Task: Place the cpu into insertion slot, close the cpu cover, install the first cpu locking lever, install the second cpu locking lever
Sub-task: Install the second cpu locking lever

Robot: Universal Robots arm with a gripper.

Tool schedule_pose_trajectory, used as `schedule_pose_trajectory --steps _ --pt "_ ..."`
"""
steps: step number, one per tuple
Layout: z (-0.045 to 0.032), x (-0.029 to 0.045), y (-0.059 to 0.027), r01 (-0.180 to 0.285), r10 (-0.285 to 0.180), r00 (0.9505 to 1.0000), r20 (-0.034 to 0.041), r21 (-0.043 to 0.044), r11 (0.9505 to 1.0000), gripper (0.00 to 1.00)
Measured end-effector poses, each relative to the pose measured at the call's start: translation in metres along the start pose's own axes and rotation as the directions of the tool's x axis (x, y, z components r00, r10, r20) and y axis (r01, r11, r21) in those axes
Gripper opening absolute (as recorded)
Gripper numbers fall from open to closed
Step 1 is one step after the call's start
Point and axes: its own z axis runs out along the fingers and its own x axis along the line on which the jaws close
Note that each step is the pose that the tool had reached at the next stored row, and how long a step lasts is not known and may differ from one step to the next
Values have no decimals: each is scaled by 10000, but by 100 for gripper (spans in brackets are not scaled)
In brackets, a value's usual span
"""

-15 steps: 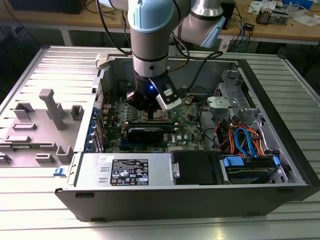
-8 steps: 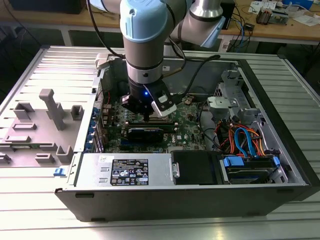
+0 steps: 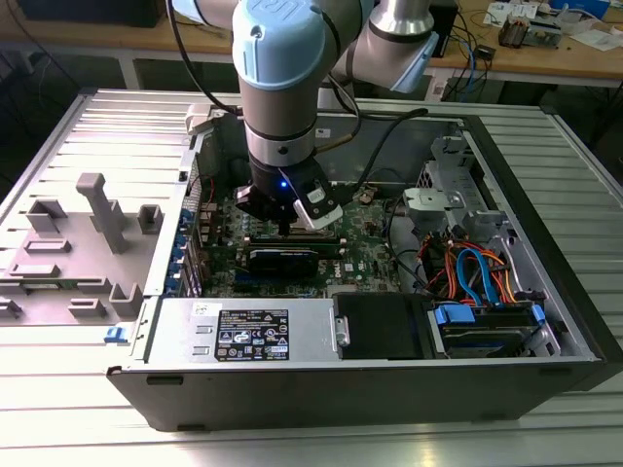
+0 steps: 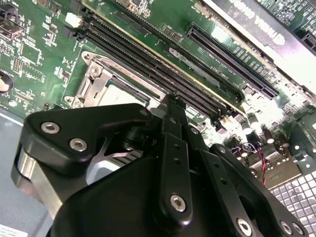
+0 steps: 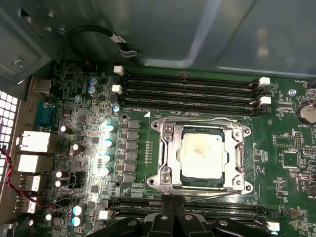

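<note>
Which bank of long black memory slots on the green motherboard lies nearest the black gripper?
In the first wrist view, the bank directly beside the gripper; the other bank lies beyond the silver CPU cover.

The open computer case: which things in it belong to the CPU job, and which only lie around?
Belonging to the job:
- cpu, seated in the insertion slot
- cpu cover, lying flat around the chip
- gripper, beside the socket

Just there:
- memory slots
- power supply
- blue cables
- grey fixtures outside the case
</note>
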Motion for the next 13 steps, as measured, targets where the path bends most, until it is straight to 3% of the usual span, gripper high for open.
schedule_pose_trajectory --steps 13 --pt "1 1 -1 0 0 10000 1 -32 10000 11"
